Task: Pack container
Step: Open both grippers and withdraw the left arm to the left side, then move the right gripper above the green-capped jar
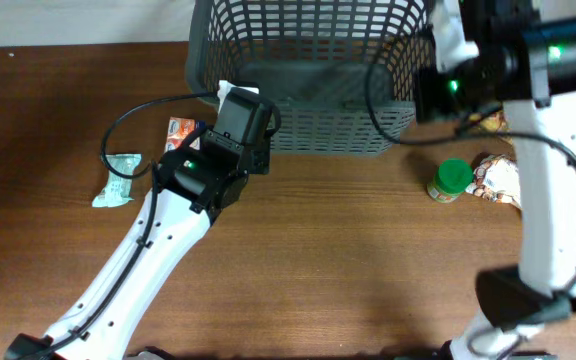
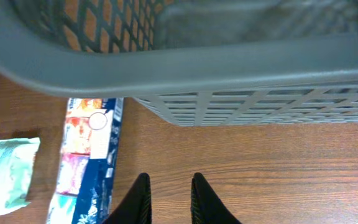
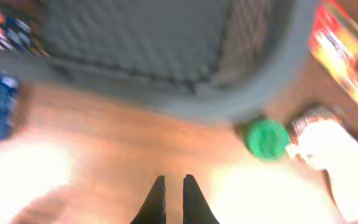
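The container is a dark grey lattice basket at the back of the table; what its floor shows is bare. My left gripper hovers at its front left corner. In the left wrist view the left gripper stands slightly open over bare wood, with nothing between its fingers. A blue packet lies just to its left. My right gripper hangs high by the container's right rim. In the blurred right wrist view the right gripper is shut and empty.
A pale green packet lies left of the blue packet. A green-lidded jar and a light printed pouch lie right of the container. A red and yellow packet lies behind them.
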Tool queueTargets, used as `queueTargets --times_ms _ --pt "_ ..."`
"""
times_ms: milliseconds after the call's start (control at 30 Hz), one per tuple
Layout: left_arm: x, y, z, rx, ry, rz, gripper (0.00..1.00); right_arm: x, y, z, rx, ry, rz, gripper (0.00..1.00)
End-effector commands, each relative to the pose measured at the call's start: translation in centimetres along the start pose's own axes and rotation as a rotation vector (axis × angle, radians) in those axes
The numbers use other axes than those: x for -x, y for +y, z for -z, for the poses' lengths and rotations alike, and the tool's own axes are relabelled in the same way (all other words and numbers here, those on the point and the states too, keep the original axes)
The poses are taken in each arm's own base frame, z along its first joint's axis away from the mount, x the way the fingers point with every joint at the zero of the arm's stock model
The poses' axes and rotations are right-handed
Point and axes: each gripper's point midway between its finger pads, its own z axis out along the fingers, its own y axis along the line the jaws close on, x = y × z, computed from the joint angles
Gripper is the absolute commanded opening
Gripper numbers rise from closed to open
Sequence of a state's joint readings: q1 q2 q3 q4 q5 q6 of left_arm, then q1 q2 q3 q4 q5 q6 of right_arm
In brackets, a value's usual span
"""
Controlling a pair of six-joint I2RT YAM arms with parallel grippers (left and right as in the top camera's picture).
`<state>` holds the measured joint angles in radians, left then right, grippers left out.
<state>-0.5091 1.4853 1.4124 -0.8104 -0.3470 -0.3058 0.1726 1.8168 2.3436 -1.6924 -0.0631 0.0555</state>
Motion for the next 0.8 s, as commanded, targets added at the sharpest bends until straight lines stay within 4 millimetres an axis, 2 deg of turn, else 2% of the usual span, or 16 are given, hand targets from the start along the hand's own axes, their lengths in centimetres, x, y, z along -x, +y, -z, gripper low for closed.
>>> queueTargets --times_ms 0,133,233,267,300,400,433,467,500,533,600,767 --pt "1.9 2.5 2.6 0.09 -0.091 0.019 0.15 -2.5 -2.5 2.4 -0.144 -0.021 -0.053 0.04" --pt "2.3 4.9 4.7 0.177 -0.136 0.031 0.21 -4.0 -3.6 5.4 -0.173 -0.092 -0.084 0.05" --pt "2.2 7.8 6.1 0.272 -0.148 0.052 0.24 -4.6 -5.8 7.6 -0.249 -0.151 -0.156 0.15" --pt "2.1 8.6 6.3 0.295 -0.145 0.061 0.24 -4.8 -6.5 8.0 -0.267 -0.161 -0.181 0.15" --pt "1.8 10.3 6.6 0.33 -0.132 0.082 0.24 -5.1 -7.7 8.4 -0.287 -0.168 -0.226 0.15" --pt "1.1 13.2 6.6 0.395 -0.094 0.124 0.24 -5.5 -9.9 8.6 -0.315 -0.164 -0.302 0.14" --pt "0.8 14.4 6.6 0.421 -0.081 0.142 0.27 -5.6 -10.5 8.6 -0.325 -0.161 -0.322 0.15" --pt "0.4 16.6 6.6 0.469 -0.064 0.184 0.34 -5.7 -11.7 8.6 -0.343 -0.158 -0.358 0.32" --pt "0.3 17.8 6.6 0.495 -0.059 0.209 0.41 -5.6 -12.3 8.6 -0.352 -0.159 -0.375 0.51" --pt "0.1 19.0 6.7 0.519 -0.054 0.233 0.51 -5.6 -12.9 8.6 -0.36 -0.162 -0.392 0.57" --pt "-0.2 21.0 6.9 0.561 -0.049 0.277 0.64 -5.5 -14.0 8.6 -0.376 -0.17 -0.422 0.65" --pt "-1.1 25.1 7.0 0.578 -0.039 0.403 0.74 -5.0 -15.0 8.1 -0.336 -0.178 -0.438 0.68"
